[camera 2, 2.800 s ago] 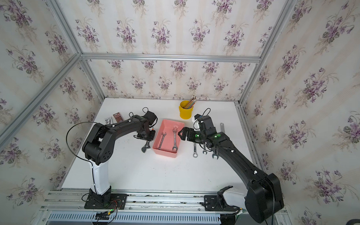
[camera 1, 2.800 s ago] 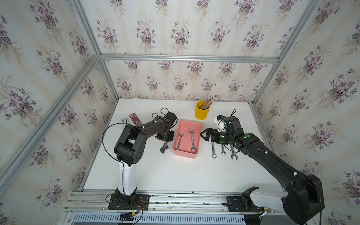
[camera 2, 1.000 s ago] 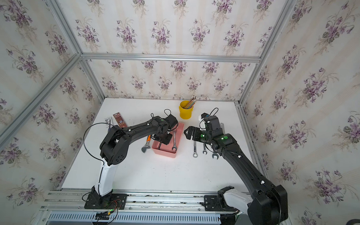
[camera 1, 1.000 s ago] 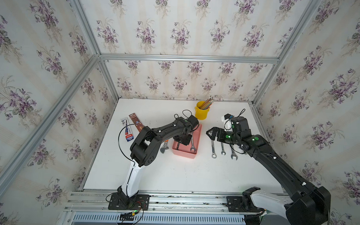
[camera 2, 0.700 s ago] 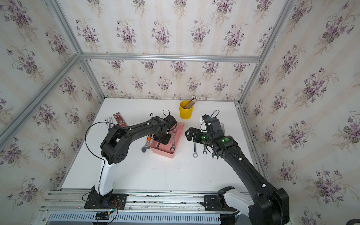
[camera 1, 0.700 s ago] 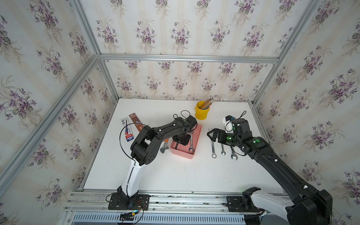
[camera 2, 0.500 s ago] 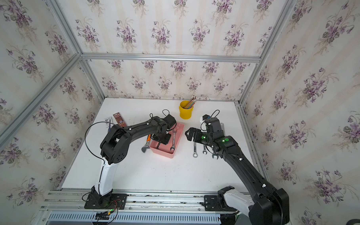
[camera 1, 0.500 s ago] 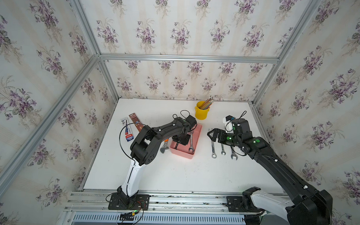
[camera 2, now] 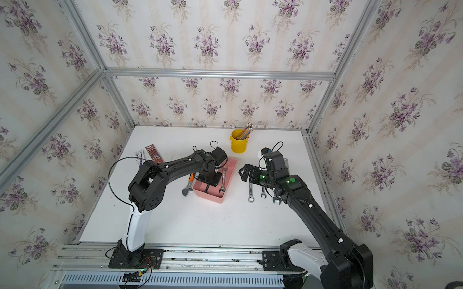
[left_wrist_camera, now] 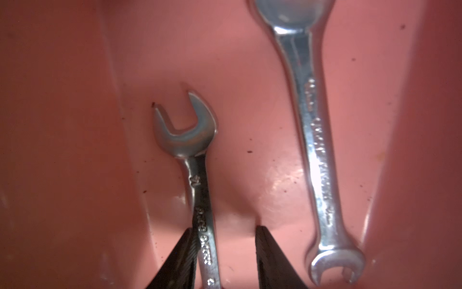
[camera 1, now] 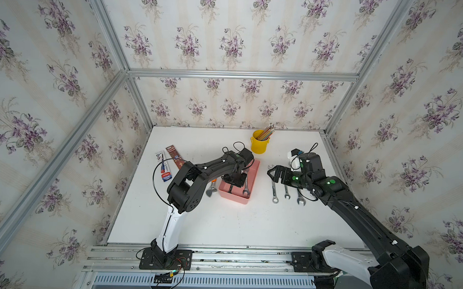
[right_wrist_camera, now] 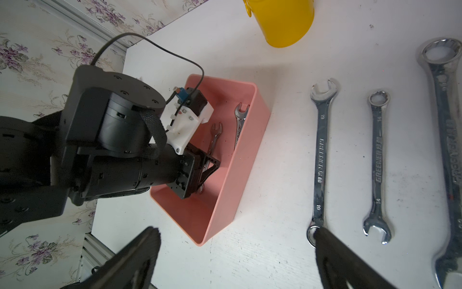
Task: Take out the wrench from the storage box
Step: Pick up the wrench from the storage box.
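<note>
White tabletop (camera 1: 222, 224), closed in by walls of flowered wallpaper, carries all the things. On it stands the salmon-pink rectangular plastic storage box (right_wrist_camera: 250, 140), and the left gripper (left_wrist_camera: 222, 232) is lowered inside it. Its jaws are partly open and stand around the shank of the small silver open-end wrench (left_wrist_camera: 197, 175), which lies on the floor of the box. One black finger (left_wrist_camera: 180, 257) touches the shank. The other finger is apart from it, with bare pink floor between them (no squeeze from both sides is visible). The forked head of this wrench lies beyond the fingertips, close to one long wall of the box. A longer silver wrench (left_wrist_camera: 315, 150) lies outside the jaws, beside the free finger, along the opposite wall.

The right gripper (right_wrist_camera: 236, 232) hovers above the table with its jaws wide apart and nothing between them. To one side of these jaws is the box. To the other side is a row of three silver combination wrenches (right_wrist_camera: 378, 162), which lie on the tabletop. Beyond the jaws stands a yellow cylindrical cup (camera 1: 259, 144) with pencils. A silver adjustable wrench with an orange handle (camera 1: 210, 190) lies just beside the box, on the side away from the right gripper.
</note>
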Robot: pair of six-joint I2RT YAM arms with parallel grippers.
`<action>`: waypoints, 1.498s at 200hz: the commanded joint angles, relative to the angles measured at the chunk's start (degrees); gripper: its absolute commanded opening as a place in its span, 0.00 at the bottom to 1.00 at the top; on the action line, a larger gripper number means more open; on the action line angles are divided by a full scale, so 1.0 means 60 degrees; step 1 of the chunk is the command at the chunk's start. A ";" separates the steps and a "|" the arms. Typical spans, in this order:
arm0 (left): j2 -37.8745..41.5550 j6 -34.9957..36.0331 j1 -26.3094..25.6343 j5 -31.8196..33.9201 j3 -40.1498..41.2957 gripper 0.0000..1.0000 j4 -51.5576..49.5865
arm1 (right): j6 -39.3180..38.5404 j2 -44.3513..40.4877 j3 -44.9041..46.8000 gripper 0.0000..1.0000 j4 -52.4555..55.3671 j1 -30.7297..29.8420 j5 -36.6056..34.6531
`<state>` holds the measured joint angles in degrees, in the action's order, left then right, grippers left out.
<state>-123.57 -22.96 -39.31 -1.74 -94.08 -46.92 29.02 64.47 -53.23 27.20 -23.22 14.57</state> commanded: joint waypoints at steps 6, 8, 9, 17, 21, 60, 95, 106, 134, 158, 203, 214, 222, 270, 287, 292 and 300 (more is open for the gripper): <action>0.0002 -0.0085 -0.0106 -0.0898 -0.0023 0.42 -0.0159 | 0.0194 -0.0102 0.0050 1.00 -0.0065 0.0004 -0.0062; 0.0011 -0.0073 -0.0122 -0.0886 -0.0037 0.42 -0.0174 | 0.0197 -0.0100 0.0060 1.00 -0.0073 0.0003 -0.0064; 0.0012 -0.0072 -0.0125 -0.0884 -0.0045 0.42 -0.0184 | 0.0208 -0.0105 0.0057 1.00 -0.0077 0.0011 -0.0059; 0.0051 -0.0035 -0.0128 -0.0798 -0.0052 0.42 -0.0202 | 0.0221 -0.0125 0.0079 1.00 -0.0073 0.0011 -0.0064; 0.0058 -0.0003 -0.0128 -0.0718 -0.0052 0.42 -0.0220 | 0.0236 -0.0124 0.0083 1.00 -0.0074 0.0005 -0.0058; 0.0009 0.0357 -0.0076 0.0085 -0.0416 0.43 -0.0475 | 0.0339 -0.0176 0.0171 1.00 -0.0141 0.0005 -0.0061; -0.0234 0.0734 -0.0073 0.0607 -0.0419 0.43 -0.0457 | 0.0321 -0.0034 0.0066 1.00 -0.0192 0.0007 -0.0023; -0.0390 0.0808 -0.0029 0.0556 -0.0435 0.43 -0.0489 | 0.0322 0.0011 0.0055 1.00 -0.0203 0.0003 -0.0021; -0.0539 0.0780 -0.0007 0.0309 -0.0386 0.39 -0.0432 | 0.0328 0.0051 0.0054 1.00 -0.0241 0.0003 -0.0004; -0.0767 0.0820 -0.0007 0.0291 -0.0399 0.34 -0.0573 | 0.0339 0.0094 0.0027 1.00 -0.0234 0.0004 0.0018; -0.0683 0.0754 -0.0010 0.0114 -0.0224 0.19 -0.0543 | 0.0379 0.0165 0.0039 1.00 -0.0339 0.0005 0.0036; -0.0606 0.0762 -0.0011 0.0164 -0.0360 0.17 -0.0600 | 0.0365 0.0209 0.0016 1.00 -0.0344 0.0009 0.0062; -0.0535 0.0752 -0.0004 0.0187 -0.0443 0.15 -0.0658 | 0.0365 0.0245 -0.0004 1.00 -0.0347 0.0003 0.0055; -0.0248 0.0721 -0.0003 0.0256 -0.0800 0.10 -0.0847 | 0.0293 0.0385 -0.0091 1.00 -0.0392 0.0003 0.0021; -0.0070 0.0707 -0.0011 0.0324 -0.0948 0.11 -0.0972 | 0.0263 0.0432 -0.0135 1.00 -0.0402 0.0008 0.0032; -0.0014 0.0731 -0.0003 0.0333 -0.1006 0.11 -0.1025 | 0.0262 0.0445 -0.0135 1.00 -0.0403 0.0017 0.0046; 0.0040 0.0735 -0.0009 0.0361 -0.1109 0.11 -0.1121 | 0.0247 0.0461 -0.0145 1.00 -0.0403 0.0004 0.0034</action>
<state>-124.97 -18.65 -39.35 -0.73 -99.15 -51.51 31.22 66.96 -53.52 25.52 -23.18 14.76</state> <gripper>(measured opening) 0.168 0.996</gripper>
